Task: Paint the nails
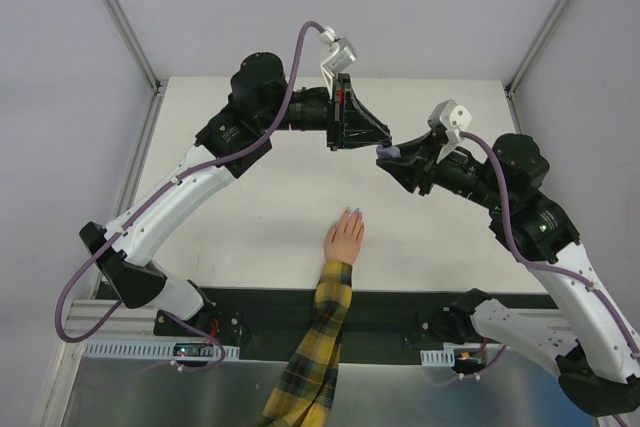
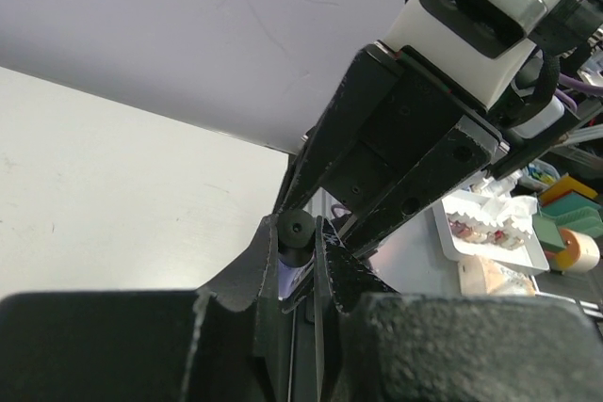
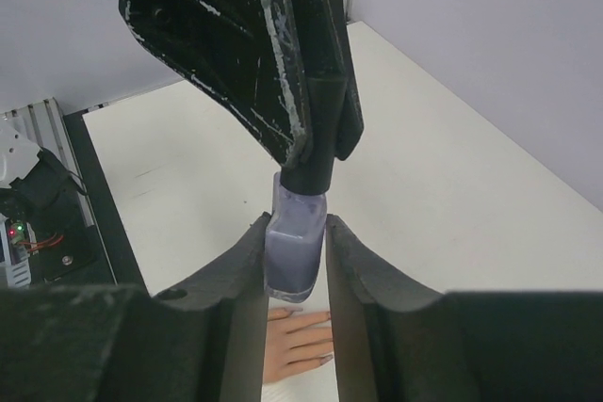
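a: jaws of left gripper pinched tight on small black cap; right gripper opening around little purple bottle, above white table.
b: painted yet?
a: no; nails of pale skin-toned hand seemingly bare, flat on table below; cap not yet off; all painting left.

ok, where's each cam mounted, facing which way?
Top external: above and behind the bases, looking down on the table; both arms whole, left gripper meeting right gripper.
Left wrist: on the left arm, looking along its own fingers at the black cap; right gripper beyond.
Right wrist: on the right arm, looking down past its own fingers, opening around the purple bottle.
Shared: top and right wrist both show the hand.
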`<state>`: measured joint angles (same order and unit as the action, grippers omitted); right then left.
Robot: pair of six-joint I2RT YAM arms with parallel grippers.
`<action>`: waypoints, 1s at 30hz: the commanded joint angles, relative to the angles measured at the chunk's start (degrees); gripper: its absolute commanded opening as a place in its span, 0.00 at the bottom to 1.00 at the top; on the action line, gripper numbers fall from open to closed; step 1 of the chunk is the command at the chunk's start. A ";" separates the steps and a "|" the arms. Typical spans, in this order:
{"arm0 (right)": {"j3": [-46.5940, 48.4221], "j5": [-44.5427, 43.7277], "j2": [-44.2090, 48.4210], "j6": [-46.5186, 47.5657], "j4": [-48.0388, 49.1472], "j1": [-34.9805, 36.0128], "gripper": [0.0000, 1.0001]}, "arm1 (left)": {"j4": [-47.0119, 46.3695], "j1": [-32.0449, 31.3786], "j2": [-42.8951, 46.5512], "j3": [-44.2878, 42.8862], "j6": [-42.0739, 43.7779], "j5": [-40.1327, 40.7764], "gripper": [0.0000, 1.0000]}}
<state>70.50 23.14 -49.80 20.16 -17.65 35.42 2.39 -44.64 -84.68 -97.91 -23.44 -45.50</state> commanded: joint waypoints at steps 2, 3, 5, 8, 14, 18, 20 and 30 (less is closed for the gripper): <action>1.39 -1.51 -0.38 0.32 1.39 -0.09 0.38 | -0.90 -1.06 1.19 -2.46 -0.55 -7.76 0.00; 1.39 -1.51 -0.38 0.23 1.48 -0.09 0.39 | -0.90 -1.06 1.36 -2.46 -0.47 -8.03 0.00; 1.48 -1.51 -0.56 0.23 1.39 -0.09 0.46 | -0.90 -0.97 1.54 -2.20 -0.38 -8.47 0.00; 1.57 -1.60 -0.91 0.05 1.21 0.00 0.55 | -0.81 -0.89 2.15 -1.85 -0.03 -8.56 0.00; 1.31 -2.13 -0.83 0.31 -0.80 -0.09 0.79 | 0.06 0.78 3.56 -0.18 0.15 -5.05 0.00; -1.06 -2.39 0.93 0.58 -1.95 -0.09 0.89 | 2.87 2.36 5.84 1.75 2.34 4.76 0.00; -2.20 -3.09 2.59 0.67 -2.83 0.00 0.91 | 4.72 2.45 7.68 4.03 5.33 11.19 0.00; -10.11 -6.69 10.86 -2.23 -5.55 0.00 0.91 | -0.42 3.94 11.73 21.33 14.03 50.65 0.00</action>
<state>62.50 19.46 -41.69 19.92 -22.52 35.44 6.74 -42.24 -74.13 -82.85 -13.54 -15.05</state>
